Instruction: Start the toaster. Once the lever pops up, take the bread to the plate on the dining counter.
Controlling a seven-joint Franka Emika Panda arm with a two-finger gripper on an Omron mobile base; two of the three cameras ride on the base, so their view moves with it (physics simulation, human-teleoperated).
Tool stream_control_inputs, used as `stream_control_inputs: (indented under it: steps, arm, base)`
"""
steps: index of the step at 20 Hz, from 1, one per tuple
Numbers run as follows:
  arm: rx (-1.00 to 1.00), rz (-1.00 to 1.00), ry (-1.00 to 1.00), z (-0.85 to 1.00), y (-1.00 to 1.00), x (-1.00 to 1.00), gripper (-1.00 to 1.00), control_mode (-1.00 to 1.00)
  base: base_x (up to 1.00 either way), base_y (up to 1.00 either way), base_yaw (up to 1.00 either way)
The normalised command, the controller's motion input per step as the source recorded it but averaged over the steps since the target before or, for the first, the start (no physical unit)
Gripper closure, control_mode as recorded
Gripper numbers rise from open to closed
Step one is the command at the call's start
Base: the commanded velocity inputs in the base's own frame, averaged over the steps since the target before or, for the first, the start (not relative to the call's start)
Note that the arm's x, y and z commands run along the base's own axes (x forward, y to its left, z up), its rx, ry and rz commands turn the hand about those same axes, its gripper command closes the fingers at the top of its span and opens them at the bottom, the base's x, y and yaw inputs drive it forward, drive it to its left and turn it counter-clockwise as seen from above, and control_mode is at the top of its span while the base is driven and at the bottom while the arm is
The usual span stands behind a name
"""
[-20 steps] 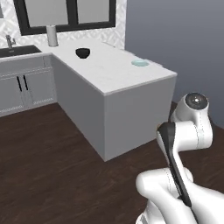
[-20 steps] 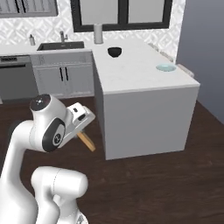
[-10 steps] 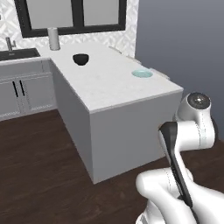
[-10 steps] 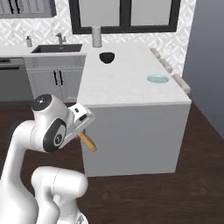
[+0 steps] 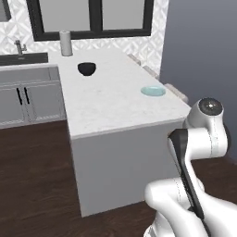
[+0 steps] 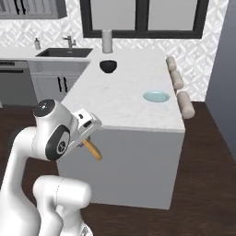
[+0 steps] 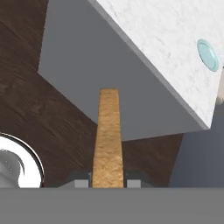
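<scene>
Tan bread (image 7: 107,140), one slice, sits clamped edge-on in the gripper (image 7: 107,178). One plate (image 6: 156,97) and one dark bowl (image 6: 108,66) rest on the dining counter (image 6: 124,99).

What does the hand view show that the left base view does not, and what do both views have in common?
The hand view shows the bread seen edge-on, clamped between the two fingers of the hand, low beside the counter's plain side panel. The left base view shows the dark bowl on the counter, the upright grey cylinder by the window, and the sink with grey cabinets below. Both views share the dining counter and the pale-blue plate lying near its right edge, with nothing on it.
</scene>
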Motion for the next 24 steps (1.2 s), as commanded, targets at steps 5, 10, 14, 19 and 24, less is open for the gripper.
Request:
stream_control_inputs:
  steps: [5,10,14,19,24]
  arm:
    - [0.00,0.00,0.00,0.00,0.00,0.00,1.00,1.00]
    - [0.00,0.00,0.00,0.00,0.00,0.00,1.00,1.00]
    - [0.00,0.00,0.00,0.00,0.00,0.00,1.00,1.00]
    - [0.00,0.00,0.00,0.00,0.00,0.00,1.00,1.00]
    - [0.00,0.00,0.00,0.00,0.00,0.00,1.00,1.00]
  base:
    - [0.61,-1.00,0.29]
    - [0.50,-0.99,0.27]
    - [0.48,-0.86,0.19]
    - [0.61,-0.44,0.05]
    - [0.73,-0.05,-0.03]
